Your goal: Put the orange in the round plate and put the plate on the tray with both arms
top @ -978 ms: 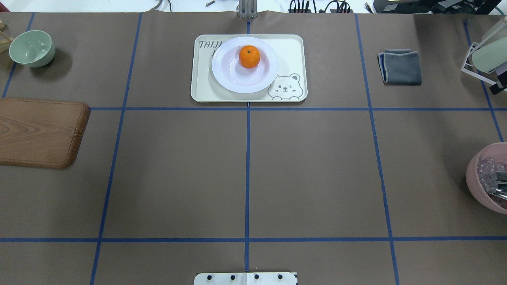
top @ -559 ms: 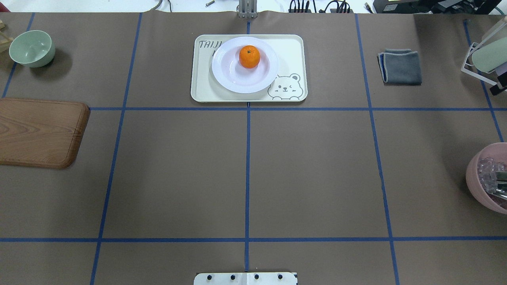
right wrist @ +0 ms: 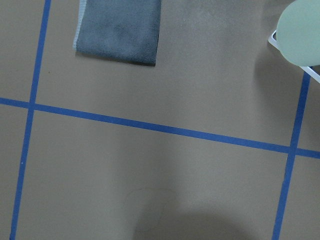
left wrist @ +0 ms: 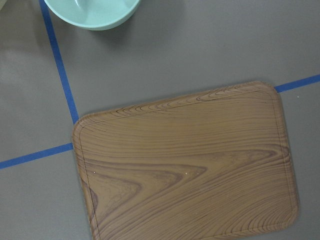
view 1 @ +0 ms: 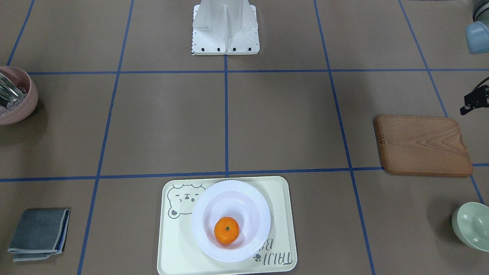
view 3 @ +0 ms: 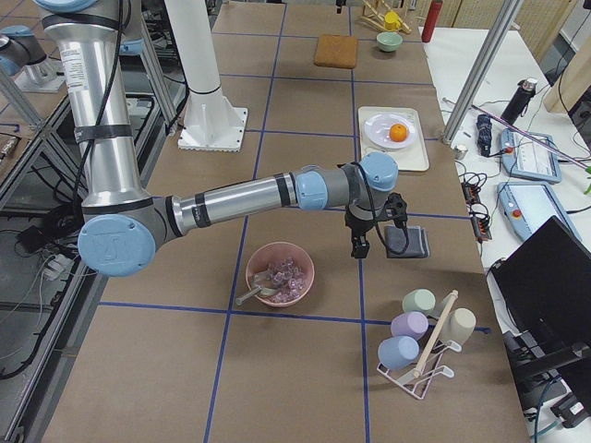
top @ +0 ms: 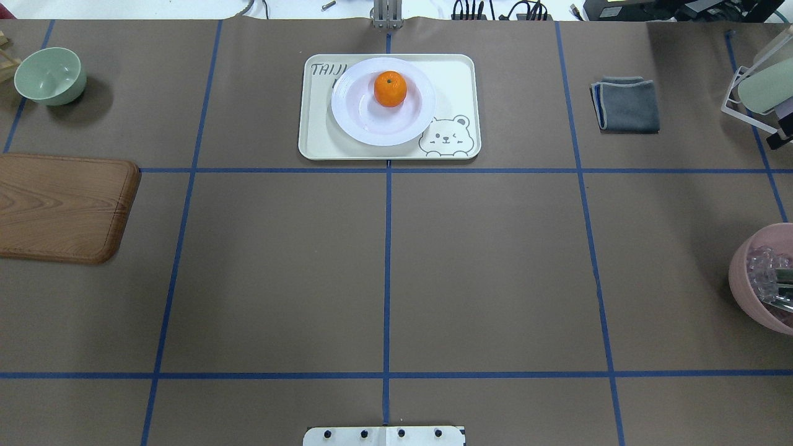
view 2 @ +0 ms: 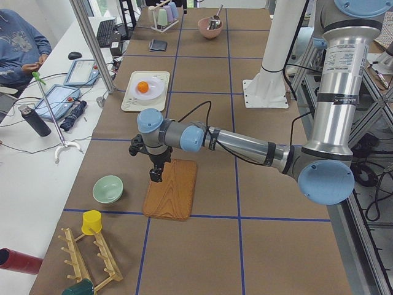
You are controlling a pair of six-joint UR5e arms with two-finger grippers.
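A pale-green bowl (top: 49,75) stood at the far left of the brown-papered surface (top: 279,266), with a brown wooden board (top: 65,207) near it. A folded grey cloth (top: 627,104) lay on the right side. A pink bowl (view 3: 280,273) held clear crinkled pieces and a metal utensil. Near it a white wire rack (view 3: 413,374) carried pastel cups.

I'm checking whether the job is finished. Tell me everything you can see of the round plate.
The round plate is glossy white and ceramic-looking, deep, with a wide ridged rim. It sits flat and upright on the tray, toward the lettered end, covering part of the lettering and reaching close to the bear drawing. The orange rests in its well, slightly off centre, stem dot up. Nothing else touches it.
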